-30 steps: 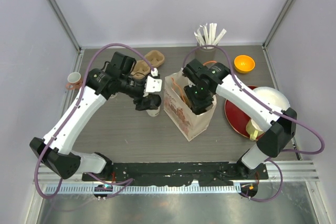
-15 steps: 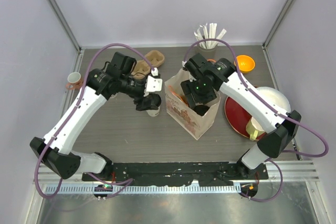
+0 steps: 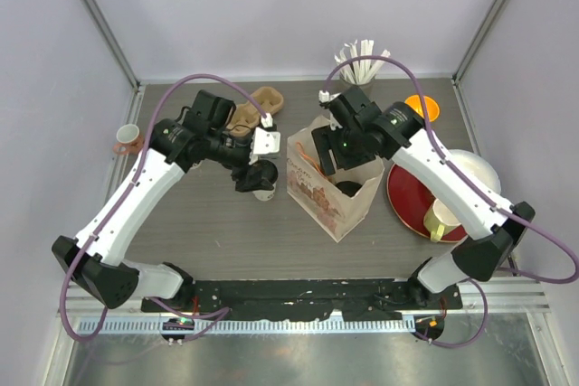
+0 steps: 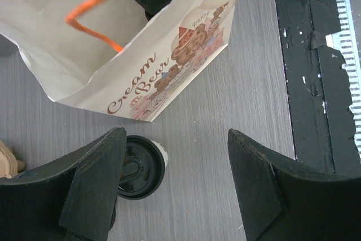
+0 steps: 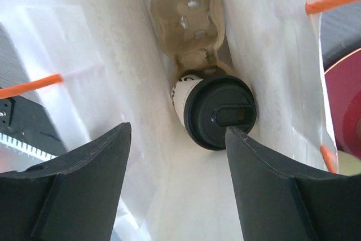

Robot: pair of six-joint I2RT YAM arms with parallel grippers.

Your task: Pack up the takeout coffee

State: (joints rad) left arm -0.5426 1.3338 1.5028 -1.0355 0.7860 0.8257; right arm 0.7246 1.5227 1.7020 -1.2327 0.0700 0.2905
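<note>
Right fingers (image 5: 73, 184), open above the cup (image 5: 220, 111) in the bag (image 5: 84, 43), should rise straight, clear of its handles (image 5: 333, 4); left fingers (image 4: 90, 190) hover open.

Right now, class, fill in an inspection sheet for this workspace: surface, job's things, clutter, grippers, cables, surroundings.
Surface: grey wood-grain table, no spills seen.
Job's things: one lidded cup sits inside the paper bag by a cardboard carrier; a second lidded cup stands on the table, left of the bag.
Clutter: pink mug, spare carrier, straws, orange bowl, red plate, white bowl.
Grippers: left gripper open over the second cup; right gripper open above the bag, holding nothing.
Cables: a purple cable arches over each arm.
Surroundings: plain pale walls.
</note>
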